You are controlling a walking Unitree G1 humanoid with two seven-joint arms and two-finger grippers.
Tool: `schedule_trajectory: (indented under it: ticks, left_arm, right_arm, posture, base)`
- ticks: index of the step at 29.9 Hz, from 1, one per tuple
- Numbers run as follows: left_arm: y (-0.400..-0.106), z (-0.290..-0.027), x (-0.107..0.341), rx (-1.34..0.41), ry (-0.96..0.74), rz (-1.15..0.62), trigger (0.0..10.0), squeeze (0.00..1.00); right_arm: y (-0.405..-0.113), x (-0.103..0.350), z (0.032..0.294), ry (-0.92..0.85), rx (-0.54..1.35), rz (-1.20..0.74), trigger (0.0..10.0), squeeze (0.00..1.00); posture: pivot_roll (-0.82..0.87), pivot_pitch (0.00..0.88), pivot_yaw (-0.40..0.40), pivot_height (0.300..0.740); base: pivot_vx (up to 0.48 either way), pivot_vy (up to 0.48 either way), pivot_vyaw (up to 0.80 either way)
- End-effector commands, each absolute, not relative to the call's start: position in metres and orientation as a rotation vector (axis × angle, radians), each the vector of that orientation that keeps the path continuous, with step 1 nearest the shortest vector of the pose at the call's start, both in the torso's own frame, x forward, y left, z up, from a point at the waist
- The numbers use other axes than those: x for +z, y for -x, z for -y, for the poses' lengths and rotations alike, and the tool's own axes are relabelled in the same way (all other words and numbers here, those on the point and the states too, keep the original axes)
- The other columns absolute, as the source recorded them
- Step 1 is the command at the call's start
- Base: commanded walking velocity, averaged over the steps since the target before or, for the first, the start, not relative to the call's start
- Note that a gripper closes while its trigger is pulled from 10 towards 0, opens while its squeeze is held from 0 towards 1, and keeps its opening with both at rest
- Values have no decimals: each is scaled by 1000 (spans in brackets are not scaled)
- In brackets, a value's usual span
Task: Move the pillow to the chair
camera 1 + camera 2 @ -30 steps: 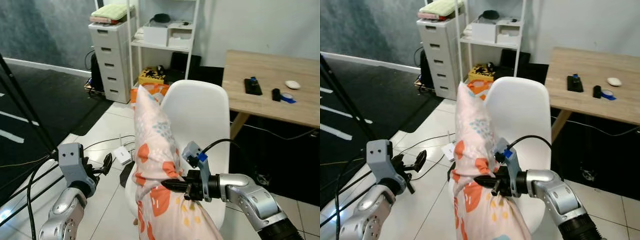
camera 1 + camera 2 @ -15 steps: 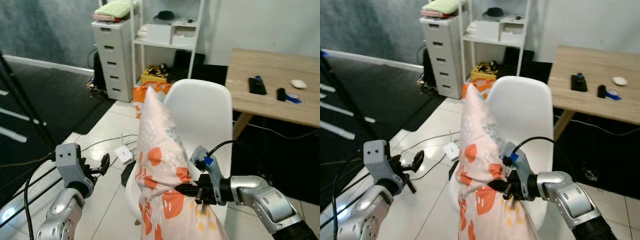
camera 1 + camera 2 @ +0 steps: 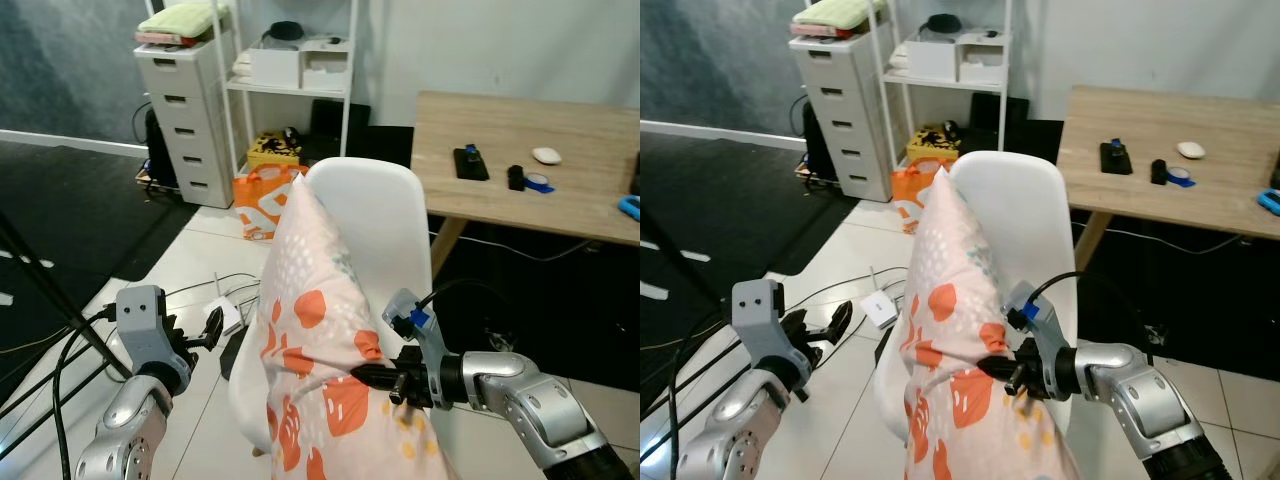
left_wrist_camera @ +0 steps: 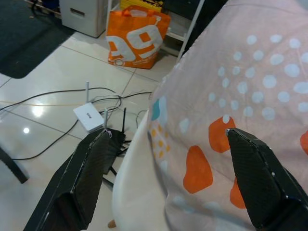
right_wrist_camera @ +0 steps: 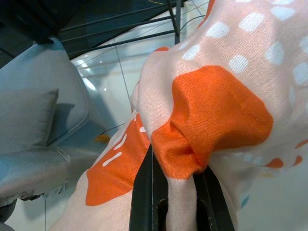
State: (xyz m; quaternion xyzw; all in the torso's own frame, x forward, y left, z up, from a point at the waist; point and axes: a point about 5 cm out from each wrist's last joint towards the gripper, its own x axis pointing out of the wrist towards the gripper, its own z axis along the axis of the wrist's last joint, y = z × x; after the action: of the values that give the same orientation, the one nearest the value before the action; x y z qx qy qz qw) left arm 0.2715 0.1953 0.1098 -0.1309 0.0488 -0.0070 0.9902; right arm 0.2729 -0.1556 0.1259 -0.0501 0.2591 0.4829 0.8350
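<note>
While right jaws [image 3: 362, 375] pinch the pillow [image 3: 318, 330], left jaws [image 3: 212, 327] gape.

At the far left stands a grey drawer unit [image 3: 188, 120] with folded towels [image 3: 184, 20] on top, and just right of it a white shelf rack [image 3: 290, 70] holding white boxes. An orange bag [image 3: 262, 201] sits on the tiled floor below the rack, with a white router [image 4: 89, 117] and black cables [image 4: 57, 101] nearer. On the right, a wooden table [image 3: 600, 150] carries a black remote [image 3: 468, 164], a blue tape roll [image 3: 538, 181] and a white mouse [image 3: 546, 155].
</note>
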Motion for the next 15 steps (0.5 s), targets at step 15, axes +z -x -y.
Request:
schedule_trajectory:
  ticks: [15]
  left_arm:
    - [-268,-202,107,0,261,-111,10000,0]
  right_arm:
    - [-287,114,192,241,802,-714,10000,0]
  posture:
    - [-173,70,44,665]
  base:
    - [0,0,0]
